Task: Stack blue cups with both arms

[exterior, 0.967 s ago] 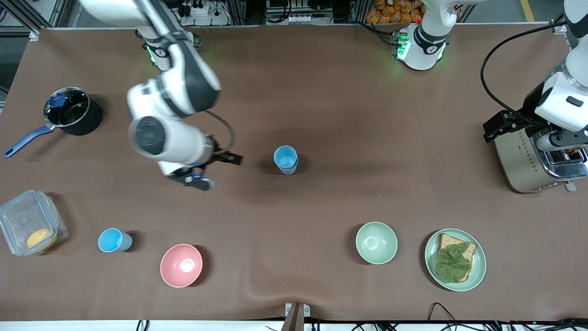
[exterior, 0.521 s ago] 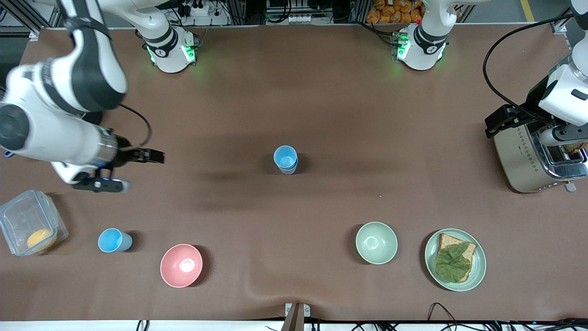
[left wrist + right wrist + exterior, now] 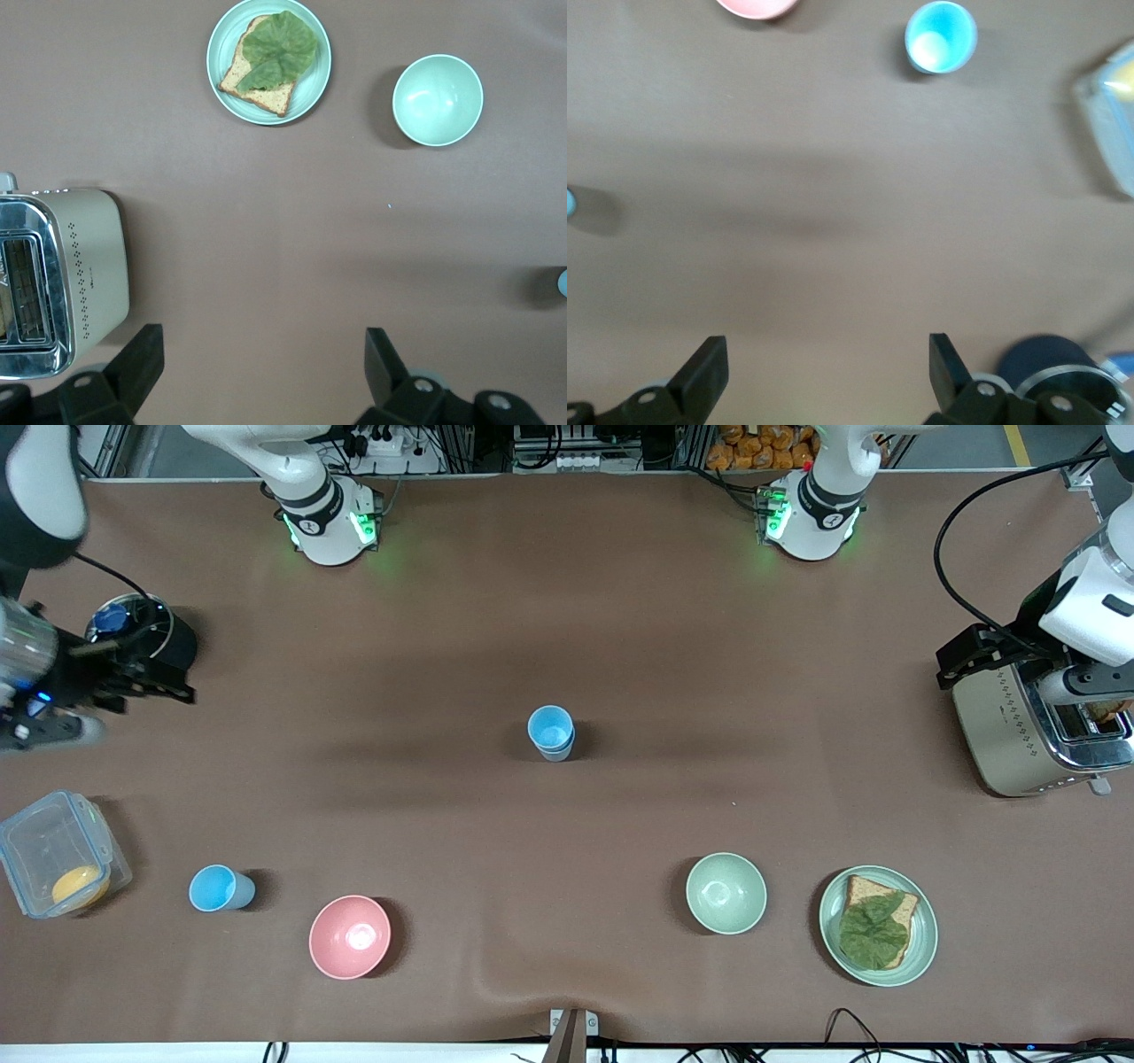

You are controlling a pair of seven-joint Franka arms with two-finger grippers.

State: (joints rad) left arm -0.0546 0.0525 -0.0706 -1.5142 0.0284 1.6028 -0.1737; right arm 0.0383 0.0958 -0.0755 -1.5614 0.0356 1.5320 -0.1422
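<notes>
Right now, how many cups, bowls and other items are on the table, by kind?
Cups: 3, a stacked pair and a single cup
Bowls: 2, a pink bowl and a green bowl
Plate: 1
Toaster: 1
Pot: 1
Container: 1
Total: 9

Both arms are glossy white with rounded shells and dark grey-black joint bands. The bases glow green where they meet the table. Loose black cables loop off the wrists. The left gripper (image 3: pixel 257 376) and right gripper (image 3: pixel 824 376) are matte black, chunky wedge-shaped fingers with little silver screws at the mounts.
</notes>
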